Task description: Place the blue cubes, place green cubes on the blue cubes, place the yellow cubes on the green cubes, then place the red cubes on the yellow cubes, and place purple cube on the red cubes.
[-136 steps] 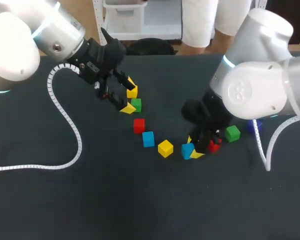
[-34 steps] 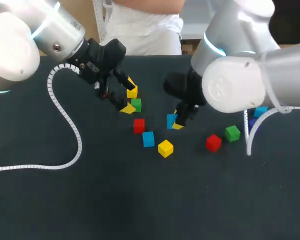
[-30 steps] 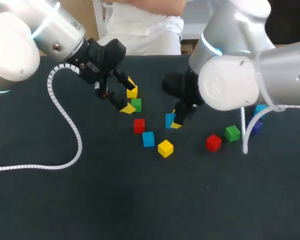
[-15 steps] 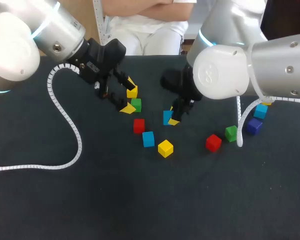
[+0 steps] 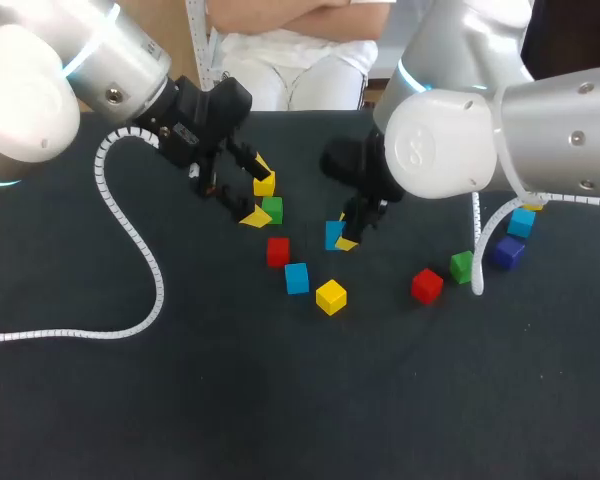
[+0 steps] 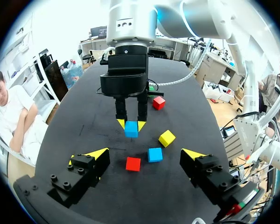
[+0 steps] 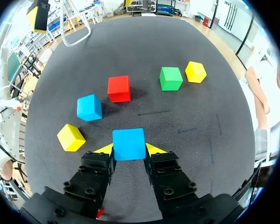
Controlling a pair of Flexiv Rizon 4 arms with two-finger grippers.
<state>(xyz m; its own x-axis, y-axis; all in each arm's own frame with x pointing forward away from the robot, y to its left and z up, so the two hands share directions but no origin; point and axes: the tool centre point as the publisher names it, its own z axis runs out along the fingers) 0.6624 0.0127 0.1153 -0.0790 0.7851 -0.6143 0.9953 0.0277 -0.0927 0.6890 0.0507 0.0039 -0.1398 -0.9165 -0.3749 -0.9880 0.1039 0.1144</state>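
Rate progress as early, with no cube found resting on another in any view. Note the right gripper [image 5: 342, 238] clenched on the held blue cube [image 7: 129, 143], gripped from two sides by the yellow tips and apparently raised a little off the table [image 5: 130, 400] near its middle. Read the left gripper [image 6: 145, 153] as released, spread wide with nothing between the fingers, hanging over the first yellow cube [image 5: 265, 184] and the first green cube [image 5: 272, 209], set just beside each other. Locate near the held blue cube the first red cube [image 5: 278, 251], the second blue cube [image 5: 297, 277] and the second yellow cube [image 5: 331, 296], each lying single on the cloth and apart from the rest. Locate toward the right side the second red cube [image 5: 427, 285], the second green cube [image 5: 462, 266], the purple cube [image 5: 508, 251] and the third blue cube [image 5: 522, 222], likewise unstacked, with the last two close together. Treat the blue base layer as the step in hand: set down the held blue cube, then gather the remaining blue cubes. Count every later layer as outstanding: green on blue, yellow on green, red on yellow, purple on top. Judge nearly the whole task as left to do.
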